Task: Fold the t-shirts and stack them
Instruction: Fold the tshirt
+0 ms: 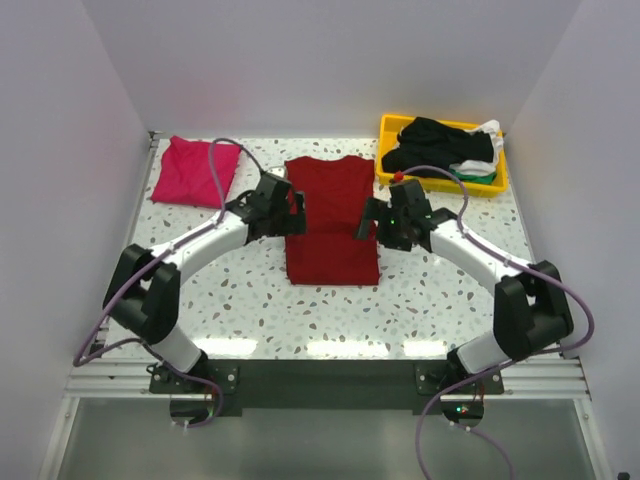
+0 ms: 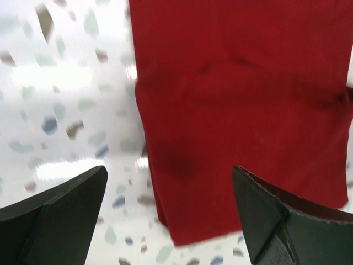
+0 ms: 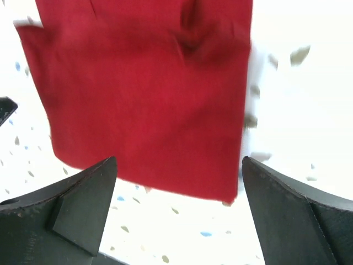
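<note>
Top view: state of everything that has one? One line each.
dark red t-shirt: folded to a narrow rectangle, lying flat, not held
magenta t-shirt: folded, lying flat at far left
heap of t-shirts: crumpled, unfolded, in the tray
yellow tray: loaded
left pincer: open, empty, over the red shirt's left edge
right pincer: open, empty, over its right edge

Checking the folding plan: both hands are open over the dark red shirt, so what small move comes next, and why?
Probably lower the left hand and right hand to the near corners of the dark red shirt and grip. Both hands are open and empty, and the shirt lies flat as a rectangle longer than the folded magenta shirt, so another fold seems due.
</note>
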Robot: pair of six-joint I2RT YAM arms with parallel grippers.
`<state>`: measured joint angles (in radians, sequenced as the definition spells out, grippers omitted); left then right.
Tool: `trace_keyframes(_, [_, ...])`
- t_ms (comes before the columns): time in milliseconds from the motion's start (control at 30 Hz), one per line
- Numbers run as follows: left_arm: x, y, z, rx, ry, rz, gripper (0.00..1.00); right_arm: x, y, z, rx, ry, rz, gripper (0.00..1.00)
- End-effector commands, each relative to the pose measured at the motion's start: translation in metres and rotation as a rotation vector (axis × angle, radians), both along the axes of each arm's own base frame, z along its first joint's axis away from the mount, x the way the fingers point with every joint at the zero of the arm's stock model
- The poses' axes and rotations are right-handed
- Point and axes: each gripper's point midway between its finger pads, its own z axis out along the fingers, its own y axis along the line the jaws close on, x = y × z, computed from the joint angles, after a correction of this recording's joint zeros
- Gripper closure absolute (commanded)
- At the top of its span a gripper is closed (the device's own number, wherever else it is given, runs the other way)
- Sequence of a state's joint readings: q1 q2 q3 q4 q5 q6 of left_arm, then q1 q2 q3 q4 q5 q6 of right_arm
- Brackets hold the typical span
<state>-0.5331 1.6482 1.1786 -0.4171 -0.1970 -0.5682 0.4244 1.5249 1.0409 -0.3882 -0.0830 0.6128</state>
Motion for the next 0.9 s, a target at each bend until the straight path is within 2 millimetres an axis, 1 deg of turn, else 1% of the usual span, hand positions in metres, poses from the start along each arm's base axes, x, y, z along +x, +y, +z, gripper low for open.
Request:
trace_keyframes(0, [-0.042, -0.022, -0.009, -0.173, 0.057, -0.074, 0.0, -0.039, -0.001, -0.018, 0.064, 0.058, 0.04, 0.01])
trace_keyframes(33, [-0.051, -0.023, -0.014, -0.185, 0.072, -0.083, 0.0, -0.046, -0.003, -0.021, 0.074, 0.062, 0.039, 0.02])
trace_keyframes(67, [-0.065, -0.019, -0.029, -0.181, 0.1, -0.084, 0.0, -0.051, -0.003, -0.018, 0.089, 0.055, 0.041, 0.01])
trace_keyframes(100, [-0.073, -0.023, -0.026, -0.22, 0.105, -0.096, 0.0, -0.059, -0.007, -0.027, 0.085, 0.073, 0.031, 0.01])
trace_keyframes(133, [-0.077, -0.024, -0.03, -0.235, 0.11, -0.097, 0.0, -0.062, -0.008, -0.028, 0.087, 0.073, 0.027, 0.02])
trace_keyframes(167, [-0.083, -0.023, -0.036, -0.251, 0.111, -0.099, 0.02, -0.063, -0.009, -0.027, 0.092, 0.064, 0.022, 0.02])
trace_keyframes(233, [-0.089, -0.026, -0.041, -0.278, 0.127, -0.104, 0.09, -0.066, -0.013, -0.036, 0.082, 0.08, -0.002, 0.05])
trace_keyframes(267, [-0.09, -0.027, -0.045, -0.284, 0.133, -0.108, 0.16, -0.067, -0.013, -0.039, 0.081, 0.085, -0.005, 0.07])
trace_keyframes(333, [-0.094, -0.029, -0.053, -0.282, 0.164, -0.113, 0.23, -0.07, -0.012, -0.046, 0.093, 0.109, -0.015, 0.17])
trace_keyframes(367, [-0.097, -0.029, -0.059, -0.277, 0.181, -0.115, 0.29, -0.071, -0.01, -0.047, 0.102, 0.116, -0.015, 0.21])
trace_keyframes(400, [-0.1, -0.029, -0.062, -0.273, 0.192, -0.116, 0.32, -0.073, -0.009, -0.05, 0.11, 0.125, -0.018, 0.31])
trace_keyframes(433, [-0.103, -0.029, -0.064, -0.27, 0.199, -0.121, 0.34, -0.074, -0.008, -0.051, 0.117, 0.131, -0.017, 0.35])
trace_keyframes(500, [-0.108, -0.027, -0.07, -0.264, 0.21, -0.117, 0.41, -0.078, -0.009, -0.057, 0.122, 0.146, -0.02, 0.42])
trace_keyframes(567, [-0.113, -0.025, -0.078, -0.258, 0.226, -0.111, 0.48, -0.081, -0.009, -0.063, 0.124, 0.164, -0.021, 0.44])
trace_keyframes(600, [-0.114, -0.025, -0.081, -0.257, 0.234, -0.105, 0.51, -0.082, -0.008, -0.065, 0.13, 0.168, -0.023, 0.48])
trace_keyframes(633, [-0.116, -0.024, -0.083, -0.252, 0.238, -0.106, 0.58, -0.083, -0.008, -0.069, 0.13, 0.178, -0.026, 0.49])
trace_keyframes(733, [-0.115, -0.022, -0.091, -0.235, 0.251, -0.089, 0.69, -0.086, -0.007, -0.076, 0.134, 0.205, -0.023, 0.53])
trace_keyframes(767, [-0.117, -0.02, -0.095, -0.226, 0.263, -0.084, 0.78, -0.089, -0.007, -0.082, 0.127, 0.224, -0.022, 0.56])
trace_keyframes(800, [-0.118, -0.02, -0.096, -0.224, 0.265, -0.086, 0.83, -0.089, -0.008, -0.084, 0.123, 0.23, -0.024, 0.62])
trace_keyframes(833, [-0.119, -0.02, -0.098, -0.221, 0.266, -0.088, 0.93, -0.09, -0.01, -0.087, 0.109, 0.235, -0.032, 0.66])
trace_keyframes(867, [-0.12, -0.02, -0.097, -0.216, 0.261, -0.089, 0.99, -0.091, -0.012, -0.089, 0.103, 0.239, -0.035, 0.78])
